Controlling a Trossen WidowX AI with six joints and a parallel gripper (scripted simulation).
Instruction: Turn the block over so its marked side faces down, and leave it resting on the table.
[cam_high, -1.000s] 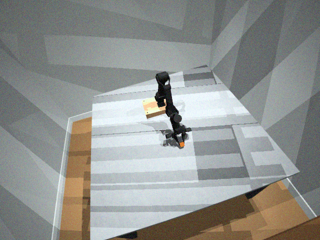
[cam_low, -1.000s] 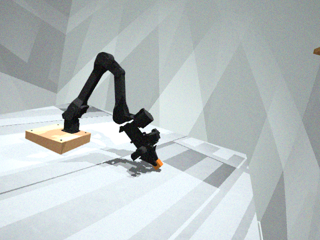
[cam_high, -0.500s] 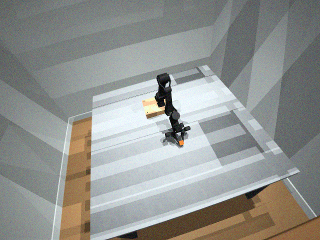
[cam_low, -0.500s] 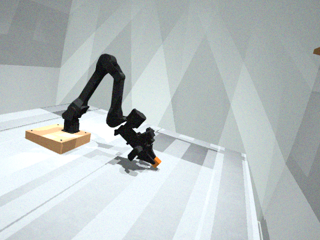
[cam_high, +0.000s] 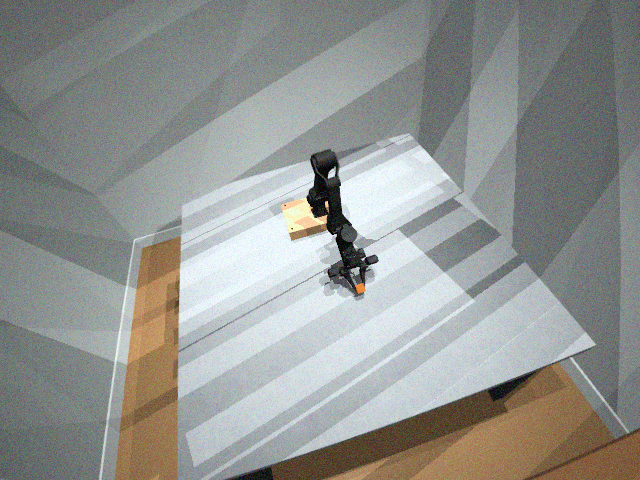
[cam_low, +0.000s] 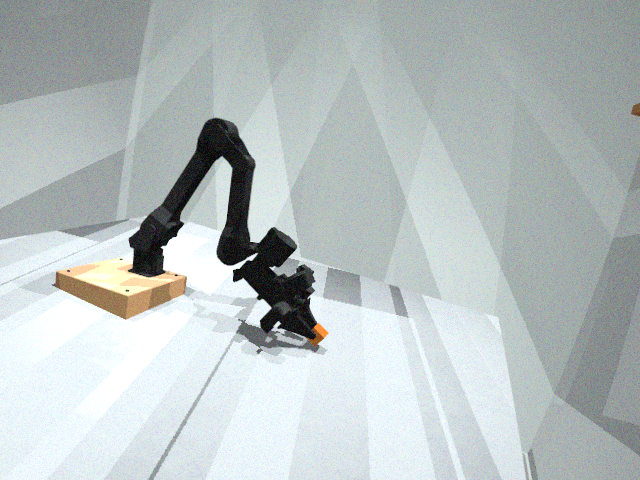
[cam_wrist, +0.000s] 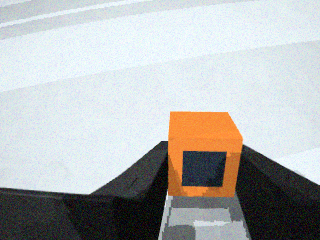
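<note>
The orange block (cam_high: 360, 288) (cam_low: 320, 334) (cam_wrist: 200, 125) is between the fingers of my gripper (cam_high: 359, 285) (cam_low: 314, 333) (cam_wrist: 199, 150), which is shut on it. The block is tilted in the exterior view, low over the table (cam_high: 284, 361) (cam_low: 336, 413) (cam_wrist: 75, 100), with a shadow close beneath. I cannot tell whether an edge touches the table. Its marked side, with a dark square (cam_wrist: 204, 169), faces back toward the wrist camera. The side facing away from the wrist camera is hidden.
The arm's wooden base (cam_high: 305, 217) (cam_low: 93, 294) stands on the table behind the gripper. The near table edge shows at the bottom of the top view, with brown floor beyond it. Striped light and shadow cross the table.
</note>
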